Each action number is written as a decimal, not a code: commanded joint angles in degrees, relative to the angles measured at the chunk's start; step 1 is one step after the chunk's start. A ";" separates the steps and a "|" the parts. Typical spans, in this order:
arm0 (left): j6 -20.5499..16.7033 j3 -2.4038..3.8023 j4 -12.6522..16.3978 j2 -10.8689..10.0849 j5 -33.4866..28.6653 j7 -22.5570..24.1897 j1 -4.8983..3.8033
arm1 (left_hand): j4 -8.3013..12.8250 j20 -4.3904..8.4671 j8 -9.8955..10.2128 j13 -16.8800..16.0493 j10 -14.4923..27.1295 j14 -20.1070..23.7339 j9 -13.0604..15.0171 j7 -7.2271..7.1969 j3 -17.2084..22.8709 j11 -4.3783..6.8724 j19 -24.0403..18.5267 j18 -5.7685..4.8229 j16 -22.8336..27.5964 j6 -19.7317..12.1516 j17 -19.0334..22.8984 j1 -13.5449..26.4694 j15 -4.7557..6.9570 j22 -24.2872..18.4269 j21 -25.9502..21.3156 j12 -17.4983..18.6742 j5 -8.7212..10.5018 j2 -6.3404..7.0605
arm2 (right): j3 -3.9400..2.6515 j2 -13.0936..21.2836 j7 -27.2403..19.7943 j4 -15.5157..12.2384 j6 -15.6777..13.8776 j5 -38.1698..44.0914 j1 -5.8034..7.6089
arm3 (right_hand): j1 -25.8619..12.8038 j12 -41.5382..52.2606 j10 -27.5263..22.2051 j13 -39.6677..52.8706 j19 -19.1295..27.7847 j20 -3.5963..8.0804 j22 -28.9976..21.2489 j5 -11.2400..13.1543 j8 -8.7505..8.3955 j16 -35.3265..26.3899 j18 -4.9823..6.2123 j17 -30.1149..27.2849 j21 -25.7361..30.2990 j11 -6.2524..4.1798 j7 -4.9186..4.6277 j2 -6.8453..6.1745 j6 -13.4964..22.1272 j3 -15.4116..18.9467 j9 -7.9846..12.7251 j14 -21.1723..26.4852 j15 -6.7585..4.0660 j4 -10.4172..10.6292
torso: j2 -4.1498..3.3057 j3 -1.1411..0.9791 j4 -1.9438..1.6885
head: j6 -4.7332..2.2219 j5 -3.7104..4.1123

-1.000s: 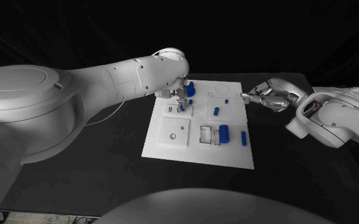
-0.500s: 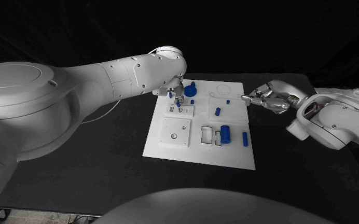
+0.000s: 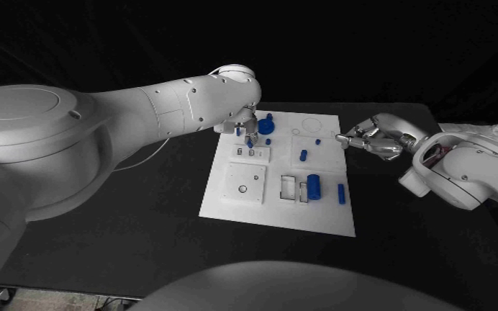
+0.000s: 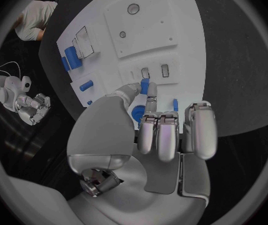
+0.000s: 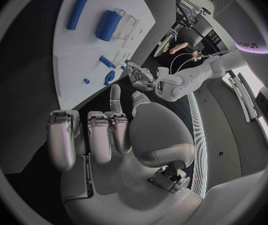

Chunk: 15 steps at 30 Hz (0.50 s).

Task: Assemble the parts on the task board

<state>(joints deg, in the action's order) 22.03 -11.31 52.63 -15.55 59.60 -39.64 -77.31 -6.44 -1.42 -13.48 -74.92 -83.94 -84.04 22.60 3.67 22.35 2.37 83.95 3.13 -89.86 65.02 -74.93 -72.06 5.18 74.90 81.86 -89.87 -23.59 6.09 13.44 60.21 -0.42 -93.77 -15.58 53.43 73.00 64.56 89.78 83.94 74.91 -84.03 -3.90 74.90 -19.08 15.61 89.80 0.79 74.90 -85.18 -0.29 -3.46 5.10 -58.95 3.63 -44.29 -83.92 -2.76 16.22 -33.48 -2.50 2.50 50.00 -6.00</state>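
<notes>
A small blue part (image 4: pixel 144 86) is pinched in the left hand (image 4: pixel 151 116) above the slots at the task board (image 3: pixel 265 206)'s far-left corner. Insertion seems under way; careful alignment is called for. The right hand (image 3: pixel 373 138), fingers curled in on nothing, is held just off the board's right edge.

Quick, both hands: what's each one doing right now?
Left robot hand: pinching a small blue block-shaped peg over the white task board.
Right robot hand: fingers curled in, holding nothing.
</notes>
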 commanded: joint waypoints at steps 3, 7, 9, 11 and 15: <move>-0.62 -0.14 0.24 -0.35 -2.12 -9.55 -0.08 | 0.23 0.35 -0.44 -15.08 -6.06 -5.96 7.71 -2.48 0.83 0.57 1.30 -0.91 -0.14 2.16 -15.07 0.38 0.36 12.03 -0.56 -0.13 -0.16 -0.56 | 0.01 -0.19 0.37 0.20 1.03 0.01 -0.28 | 0.64 0.22 6.06 15.09 -0.84 -0.26 12.86 -0.42 -0.25 0.20 0.90 15.10 0.44 0.52 -0.17 0.02 0.25 0.43 -0.07 -6.08 0.41 -0.07 | 0.04 -0.04 -0.02 | 0.00 -0.23; -0.85 -0.40 0.74 -0.77 -2.99 -9.72 -0.07 | 0.23 0.38 -0.46 -15.08 -6.06 -5.96 7.79 -2.49 0.92 0.58 1.24 -0.88 -0.14 2.13 -15.07 0.52 0.38 11.97 -0.71 -0.13 -0.17 -0.60 | 0.01 -0.22 0.46 0.25 1.03 -0.03 -0.41 | 0.65 0.22 6.06 15.09 -0.84 -0.26 12.85 -0.42 -0.25 0.20 0.90 15.10 0.44 0.52 -0.17 0.02 0.25 0.43 -0.07 -6.08 0.42 -0.07 | 0.02 0.00 -0.07 | 0.00 -0.26; -1.16 -0.53 1.05 -1.00 -3.49 -9.77 -0.07 | 0.23 0.38 -0.46 -15.08 -6.06 -5.96 7.79 -2.49 0.92 0.58 1.24 -0.88 -0.14 2.13 -15.07 0.52 0.38 11.97 -0.71 -0.13 -0.17 -0.60 | 0.01 -0.24 0.51 0.28 1.03 -0.06 -0.46 | 0.75 0.22 6.06 15.09 -0.76 -0.27 12.82 -0.43 -0.28 0.20 0.92 15.10 0.52 0.53 -0.17 0.04 0.25 0.44 -0.08 -6.08 0.42 -0.08 | 0.02 0.03 -0.06 | 0.00 -0.34; -1.53 -0.65 1.34 -1.20 -4.03 -9.81 -0.07 | 0.19 0.41 -0.53 -15.08 -6.06 -5.96 7.90 -2.52 1.07 0.60 1.23 -0.87 -0.14 2.21 -15.07 0.68 0.41 11.95 -0.77 -0.13 -0.23 -0.75 | 0.01 -0.27 0.56 0.32 1.03 -0.08 -0.51 | 0.76 0.22 6.06 15.09 -0.75 -0.27 12.82 -0.43 -0.28 0.20 0.92 15.10 0.53 0.53 -0.17 0.04 0.25 0.44 -0.08 -6.08 0.42 -0.08 | 0.03 0.06 -0.03 | 0.00 -0.45; -2.35 -0.88 1.96 -1.63 -4.55 -9.87 -0.06 | 0.27 0.47 -0.80 -15.08 -6.06 -5.96 8.18 -2.63 1.31 0.69 1.25 -0.87 -0.14 2.55 -15.07 0.87 0.46 11.94 -0.82 -0.13 -0.33 -0.86 | 0.01 -0.32 0.67 0.35 1.05 -0.12 -0.59 | 0.89 0.22 6.06 15.09 -0.61 -0.28 12.76 -0.46 -0.33 0.20 0.97 15.10 0.68 0.54 -0.18 0.06 0.25 0.46 -0.08 -6.08 0.43 -0.09 | 0.06 0.02 -0.03 | 0.00 -0.64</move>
<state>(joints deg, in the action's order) 20.92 -12.17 54.28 -17.13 56.74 -39.77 -77.31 -6.29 -1.41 -13.91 -74.92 -84.14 -83.98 22.63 3.63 23.14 2.59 83.94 3.13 -89.86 64.98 -74.92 -71.27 5.23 74.90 81.36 -89.86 -23.61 5.90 13.44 59.96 -0.01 -93.43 -15.43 53.31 72.49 65.04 89.78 84.14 74.91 -84.02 -3.90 74.94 -19.30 15.61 89.80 0.79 74.95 -84.85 -0.09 -3.47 5.13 -58.95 3.78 -44.28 -83.92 -2.77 16.06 -33.44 -2.48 2.44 50.00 -6.53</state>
